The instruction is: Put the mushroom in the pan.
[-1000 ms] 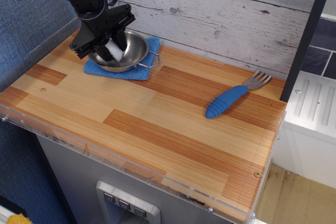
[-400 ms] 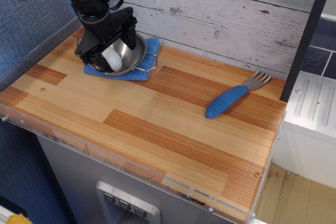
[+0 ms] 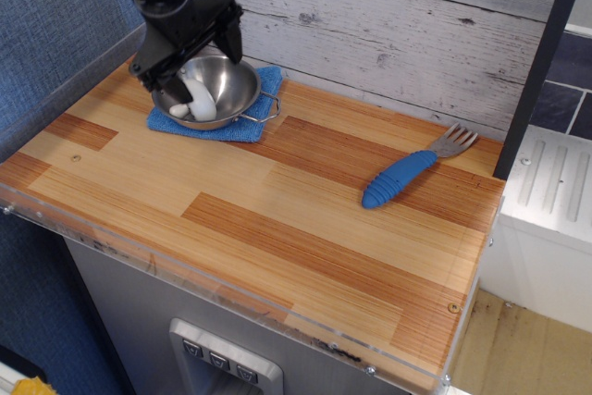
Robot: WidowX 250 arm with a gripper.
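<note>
The white mushroom (image 3: pixel 197 99) lies on its side inside the shiny steel pan (image 3: pixel 239 90), against its left wall. The pan sits at the back left of the wooden counter, with a wire loop handle pointing right. My black gripper (image 3: pixel 191 55) hangs just above the pan's back-left rim. Its fingers are spread apart and hold nothing. The mushroom is clear of the fingers.
The pan rests on a blue cloth (image 3: pixel 237 128). A fork with a blue handle (image 3: pixel 404 176) lies at the right of the counter. A white plank wall (image 3: pixel 388 25) stands behind, and a blue wall (image 3: pixel 55 25) rises at the left.
My gripper has let go of the mushroom and risen from inside the pan. The mushroom now lies loose in the pan.
</note>
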